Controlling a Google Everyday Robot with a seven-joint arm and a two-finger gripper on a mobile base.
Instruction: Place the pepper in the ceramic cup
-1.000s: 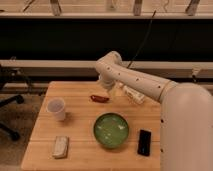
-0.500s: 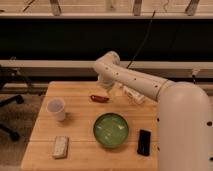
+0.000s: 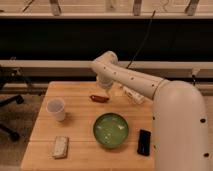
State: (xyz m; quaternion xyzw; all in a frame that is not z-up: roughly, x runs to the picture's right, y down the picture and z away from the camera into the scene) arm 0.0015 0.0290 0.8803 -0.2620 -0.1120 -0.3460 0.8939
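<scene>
The dark-red pepper (image 3: 99, 98) lies on the wooden table (image 3: 75, 95), near its middle back. The white ceramic cup (image 3: 56, 108) stands upright on the left part of the table, well left of the pepper. My gripper (image 3: 107, 90) hangs at the end of the white arm, just right of and above the pepper, close to it. The arm comes in from the right and bends over the table's back edge.
A wide green bowl (image 3: 111, 130) sits in front of the pepper. A black rectangular block (image 3: 144, 142) lies right of the bowl. A pale flat packet (image 3: 61, 146) lies at the front left. A white object (image 3: 132, 94) lies behind the arm at the back right.
The arm's elbow has shifted slightly to the left over the table's back edge. The pepper and cup have not moved.
</scene>
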